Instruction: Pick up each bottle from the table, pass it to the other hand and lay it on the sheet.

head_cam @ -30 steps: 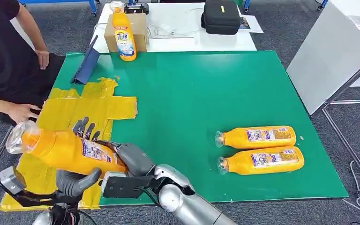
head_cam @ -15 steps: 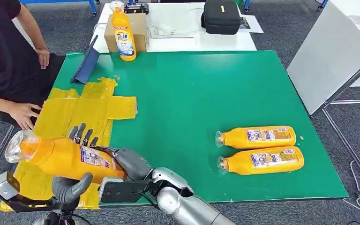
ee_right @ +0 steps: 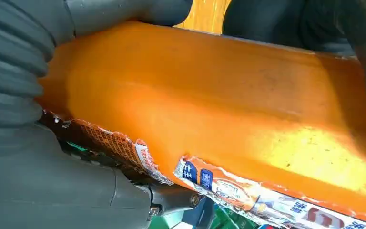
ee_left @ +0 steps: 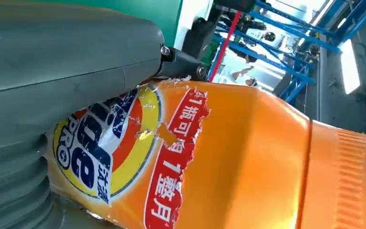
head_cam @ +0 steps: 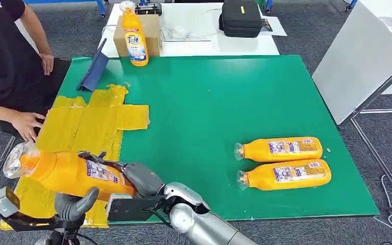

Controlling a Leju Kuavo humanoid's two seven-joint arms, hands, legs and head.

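About as high now as a second ago, the held bottle (head_cam: 74, 172) is still well above the yellow sheet (head_cam: 89, 125), cap pointing left. My right hand (head_cam: 132, 178) grips its base end, fingers wrapped over it; my left hand (head_cam: 74, 204) cups it from beneath. Two more bottles (head_cam: 283, 162) lie on the green table (head_cam: 209, 102).

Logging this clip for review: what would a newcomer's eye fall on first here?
The big orange bottle held on its side between both robot hands, well above the yellow sheet at the near left of the green table. Next, two more orange bottles lying side by side near the right, and a person's hand at the sheet's left edge.
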